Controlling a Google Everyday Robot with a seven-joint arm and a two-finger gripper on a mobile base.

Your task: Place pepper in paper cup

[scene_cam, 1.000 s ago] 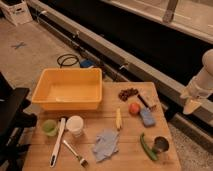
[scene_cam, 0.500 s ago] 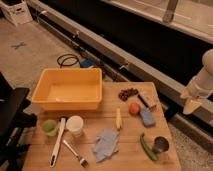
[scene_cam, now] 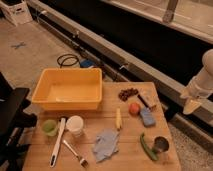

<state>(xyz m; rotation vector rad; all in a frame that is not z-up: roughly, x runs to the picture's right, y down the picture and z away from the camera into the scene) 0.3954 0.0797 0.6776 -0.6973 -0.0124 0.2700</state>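
Observation:
The dark green pepper (scene_cam: pixel 147 147) lies on the wooden table (scene_cam: pixel 130 162) near the front right, just left of a dark metal cup (scene_cam: pixel 160 144). The white paper cup (scene_cam: pixel 75 125) stands upright at the front left, next to a translucent green cup (scene_cam: pixel 49 127). My gripper (scene_cam: pixel 192 106) hangs off the table's right side, well above and to the right of the pepper, at the end of the white arm (scene_cam: pixel 204 77). It holds nothing that I can see.
A yellow bin (scene_cam: pixel 67 88) sits at the table's back left. Also on the table are a white utensil (scene_cam: pixel 57 142), a fork (scene_cam: pixel 75 153), a blue-grey cloth (scene_cam: pixel 105 144), a yellow corn-like piece (scene_cam: pixel 118 119), a red fruit (scene_cam: pixel 134 108), a blue sponge (scene_cam: pixel 147 117), grapes (scene_cam: pixel 127 93) and a snack bar (scene_cam: pixel 146 101).

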